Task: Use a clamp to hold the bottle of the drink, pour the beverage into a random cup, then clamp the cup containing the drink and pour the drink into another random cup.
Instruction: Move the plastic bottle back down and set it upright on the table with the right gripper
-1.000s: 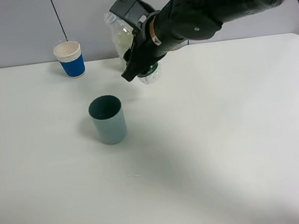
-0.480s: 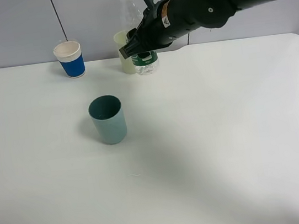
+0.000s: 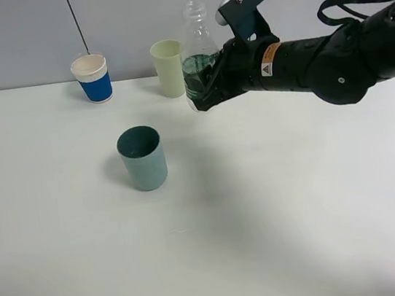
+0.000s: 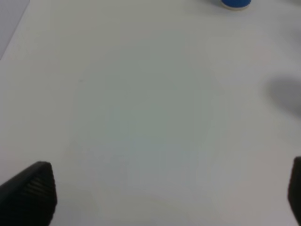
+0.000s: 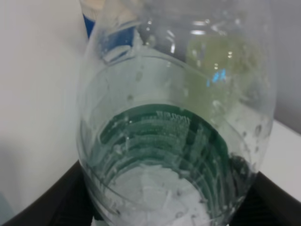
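Bottle of the drink (image 3: pixel 197 52) stood upright over the table's (image 3: pixel 301 207) far side, at 1 o'clock from the teal cup (image 3: pixel 142 158), the right clamp (image 3: pixel 205 94) closed on its lower half. Its dark green label (image 5: pixel 164 136) carried white print too small to read; an orange warning sticker (image 3: pixel 267 70) marked the arm (image 3: pixel 333 63). A pale green cup (image 3: pixel 169 68) sat just beside at 9 o'clock, the blue-and-white cup (image 3: pixel 92 79) at 11 o'clock from the teal one. The left clamp (image 4: pixel 164 188) gaped wide, holding nothing.
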Controlling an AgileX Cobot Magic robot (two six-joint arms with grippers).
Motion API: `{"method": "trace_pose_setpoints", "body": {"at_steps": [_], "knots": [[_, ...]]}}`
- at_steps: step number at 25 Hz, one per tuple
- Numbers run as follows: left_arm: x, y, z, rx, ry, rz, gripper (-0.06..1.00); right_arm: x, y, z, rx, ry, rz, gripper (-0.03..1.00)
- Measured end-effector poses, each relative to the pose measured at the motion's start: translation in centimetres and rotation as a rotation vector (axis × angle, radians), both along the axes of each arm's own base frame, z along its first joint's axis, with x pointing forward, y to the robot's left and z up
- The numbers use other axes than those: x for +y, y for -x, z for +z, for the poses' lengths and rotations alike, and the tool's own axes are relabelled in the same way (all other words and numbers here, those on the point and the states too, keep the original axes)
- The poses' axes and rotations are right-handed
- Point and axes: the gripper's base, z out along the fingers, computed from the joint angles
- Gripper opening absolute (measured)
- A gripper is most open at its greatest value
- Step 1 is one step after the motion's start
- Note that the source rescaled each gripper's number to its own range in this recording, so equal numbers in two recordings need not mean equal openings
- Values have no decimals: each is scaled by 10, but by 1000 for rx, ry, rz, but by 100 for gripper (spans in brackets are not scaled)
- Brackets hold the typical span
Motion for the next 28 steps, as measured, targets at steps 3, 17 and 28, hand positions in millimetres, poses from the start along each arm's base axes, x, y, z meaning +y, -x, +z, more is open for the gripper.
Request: {"method": "trace_pose_setpoints", "body": {"at_steps": [3,17,28], "knots": [[0,0,0,0,0,0,100,-14,1,-9,24,-6,-79,0],[0,0,0,0,0,0,100,-62,-6,-23,-51,-131,-432,0],[0,0,0,0,0,0,100,-62,-12,-77,24,-38,-456,0]]}}
